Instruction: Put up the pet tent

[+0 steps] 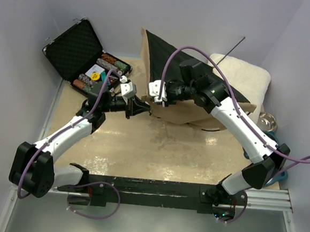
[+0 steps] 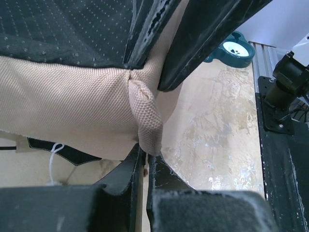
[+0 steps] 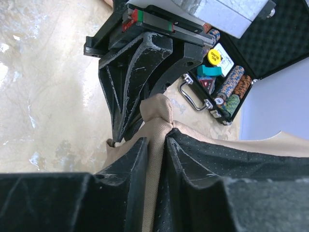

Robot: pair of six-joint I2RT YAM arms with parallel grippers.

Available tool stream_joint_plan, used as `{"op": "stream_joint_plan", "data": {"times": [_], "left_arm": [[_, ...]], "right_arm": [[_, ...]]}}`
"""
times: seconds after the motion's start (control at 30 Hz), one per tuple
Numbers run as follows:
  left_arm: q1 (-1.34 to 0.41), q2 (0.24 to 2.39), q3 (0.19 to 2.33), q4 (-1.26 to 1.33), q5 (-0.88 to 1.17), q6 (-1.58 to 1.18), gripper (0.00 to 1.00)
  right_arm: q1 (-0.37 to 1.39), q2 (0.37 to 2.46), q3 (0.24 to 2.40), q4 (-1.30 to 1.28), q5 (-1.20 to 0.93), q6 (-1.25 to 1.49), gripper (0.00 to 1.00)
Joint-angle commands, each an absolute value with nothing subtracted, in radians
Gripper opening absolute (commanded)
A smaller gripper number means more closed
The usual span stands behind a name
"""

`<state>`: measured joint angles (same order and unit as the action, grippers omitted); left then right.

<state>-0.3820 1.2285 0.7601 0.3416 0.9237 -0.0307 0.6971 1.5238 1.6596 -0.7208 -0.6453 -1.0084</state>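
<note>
Pet tent (image 1: 159, 57) stands partly opened out at the back of the surface (image 1: 158, 148), its near left corner held up off the table, the tan fabric with its black dotted underside turned up, partly draped over a white fluffy cushion (image 1: 249, 75). One thin black pole (image 1: 237, 44) pokes out toward the back wall. An open black case (image 1: 74, 48) sits at the back left, apart from the work.

We see both arms meeting at the tent's near left corner. The left tool (image 2: 146, 153) is closed tight, pinching a puckered fold of tan cloth at its tips. The right tool (image 3: 155, 142) faces it, jaws nearly together with a strip of the tan edge clamped between them (the two tools sit just beside each other on the same edge).

We judge the fabric light, soft and floppy: it bunches wherever it is pinched and will not hold a shape by itself. The pole looks thin and springy, so it probably carries the structure. The tan edge looks like the safest hold.
</note>
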Motion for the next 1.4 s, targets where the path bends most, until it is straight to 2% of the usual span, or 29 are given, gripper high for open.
{"op": "stream_joint_plan", "data": {"times": [0.0,0.23,0.53,0.63,0.7,0.73,1.03,1.37], "left_arm": [[-0.385,1.241,0.811,0.304,0.95,-0.052,0.0],[-0.385,1.25,0.813,0.268,0.957,-0.025,0.0],[-0.387,1.262,0.821,0.27,0.966,-0.025,0.0],[-0.387,1.266,0.818,0.267,0.966,-0.021,0.0],[-0.387,1.27,0.825,0.261,0.966,-0.023,0.0],[-0.387,1.276,0.828,0.253,0.963,-0.023,0.0],[-0.387,1.315,0.882,0.201,0.937,-0.066,0.0],[-0.387,1.284,0.904,0.225,0.95,-0.121,0.0]], "right_arm": [[0.706,1.539,1.66,-0.695,-0.655,-0.977,0.24],[0.704,1.528,1.672,-0.652,-0.652,-0.936,0.36],[0.706,1.542,1.658,-0.627,-0.611,-0.93,0.4],[0.706,1.549,1.66,-0.618,-0.583,-0.927,0.3],[0.706,1.551,1.66,-0.612,-0.575,-0.923,0.08],[0.706,1.548,1.661,-0.612,-0.58,-0.925,0.0],[0.733,1.514,1.64,-0.653,-0.601,-1.011,0.0],[0.753,1.448,1.507,-0.623,-0.502,-1.091,0.0]]}}
